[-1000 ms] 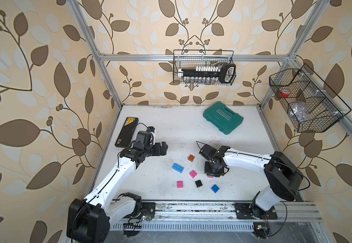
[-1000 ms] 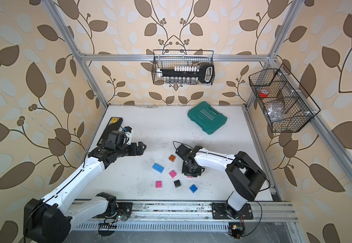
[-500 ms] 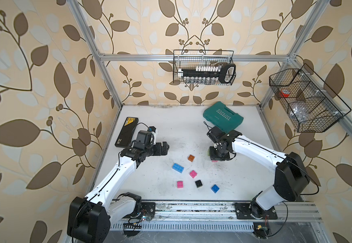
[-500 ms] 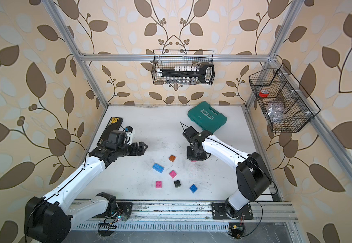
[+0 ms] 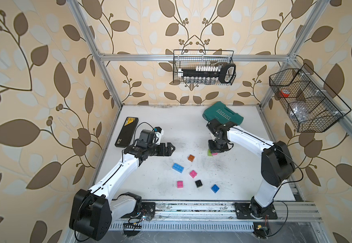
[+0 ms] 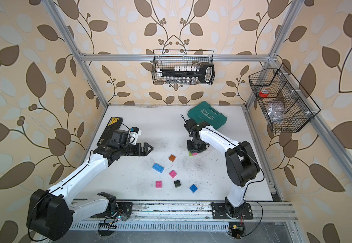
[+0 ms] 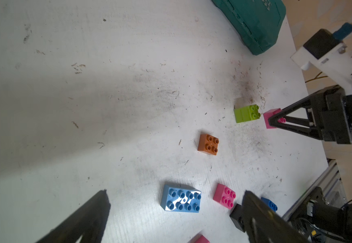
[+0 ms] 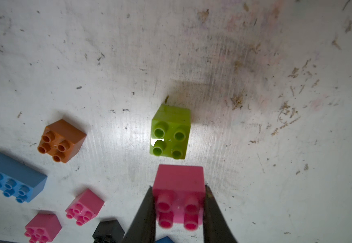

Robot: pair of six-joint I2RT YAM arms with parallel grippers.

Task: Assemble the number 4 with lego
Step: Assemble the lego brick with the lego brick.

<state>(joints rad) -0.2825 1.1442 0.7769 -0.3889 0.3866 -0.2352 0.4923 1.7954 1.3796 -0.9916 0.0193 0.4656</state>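
The left claw (image 5: pixel 171 148) hangs with jaws wide apart over the worktop (image 5: pixel 166 126), a long blue brick (image 5: pixel 178 167) and an orange brick (image 5: pixel 191 157) lie loose mid-worktop, and the right claw (image 8: pixel 178 187) is clamped on a pink brick (image 8: pixel 179 178) just beside a lime green brick (image 8: pixel 171 130).

The teal tool case (image 5: pixel 223 114) bears the white word "EXPLOIT".

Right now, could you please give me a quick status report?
Right gripper shut on pink brick, beside lime green brick. Left gripper open, empty. Nothing in the way.
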